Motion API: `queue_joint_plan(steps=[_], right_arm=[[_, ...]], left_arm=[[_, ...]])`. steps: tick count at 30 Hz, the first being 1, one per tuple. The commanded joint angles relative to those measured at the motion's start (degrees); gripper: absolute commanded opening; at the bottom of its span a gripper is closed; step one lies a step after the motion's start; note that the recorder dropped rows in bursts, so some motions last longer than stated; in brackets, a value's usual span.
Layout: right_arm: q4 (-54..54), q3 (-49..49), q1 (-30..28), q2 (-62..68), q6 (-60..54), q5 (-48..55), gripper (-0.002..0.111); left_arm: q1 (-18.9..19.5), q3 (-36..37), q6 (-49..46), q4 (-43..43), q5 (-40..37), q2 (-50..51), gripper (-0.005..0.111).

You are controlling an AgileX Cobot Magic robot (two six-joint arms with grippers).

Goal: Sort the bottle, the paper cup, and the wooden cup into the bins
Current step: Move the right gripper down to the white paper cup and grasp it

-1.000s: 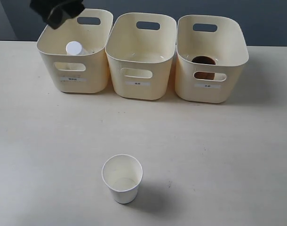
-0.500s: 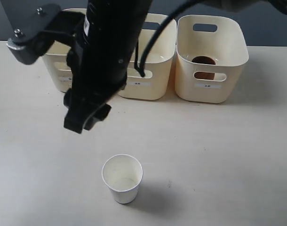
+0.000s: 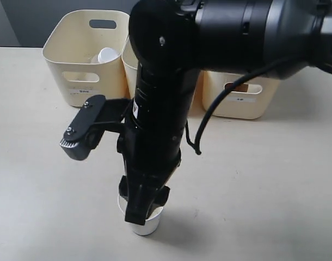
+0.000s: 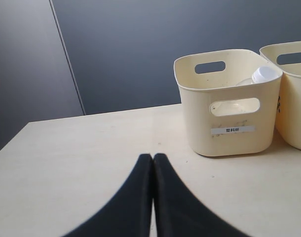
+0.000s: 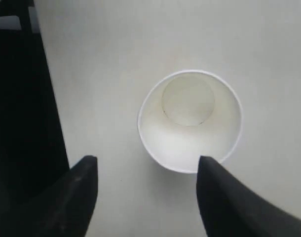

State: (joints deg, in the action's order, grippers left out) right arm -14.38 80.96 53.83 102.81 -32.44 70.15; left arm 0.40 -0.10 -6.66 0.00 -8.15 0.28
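Markings found: each cream bin carries a small white front label. In the left wrist view, the label (image 4: 232, 130) on the near bin (image 4: 229, 106) shows three dark characters, too small to read with certainty. In the exterior view, the labels at 10 o'clock (image 3: 81, 92) and 2 o'clock (image 3: 240, 99) are illegible. No other text is visible.

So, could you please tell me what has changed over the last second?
The right gripper has swung from above the left cream plastic bin down over the white paper cup, jaws open, nothing grasped. The cup and the three bins stayed put; the clear white-capped bottle shifted to the right inside the left bin.
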Motion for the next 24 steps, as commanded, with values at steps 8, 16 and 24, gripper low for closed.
queue_joint_plan(steps=[8,16,24], right_arm=[[-1.3,-2.0,-0.1,3.4,-4.6,-0.2,0.057],[-1.4,-2.0,-0.1,7.5,-5.6,-0.2,0.057],[-1.3,-2.0,-0.1,10.1,-7.0,-2.1,0.056]], left_arm=[[0.0,0.1,0.1,0.0,0.4,-0.3,0.0],[0.0,0.1,0.1,0.0,0.4,-0.3,0.0],[0.0,0.1,0.1,0.0,0.4,-0.3,0.0]])
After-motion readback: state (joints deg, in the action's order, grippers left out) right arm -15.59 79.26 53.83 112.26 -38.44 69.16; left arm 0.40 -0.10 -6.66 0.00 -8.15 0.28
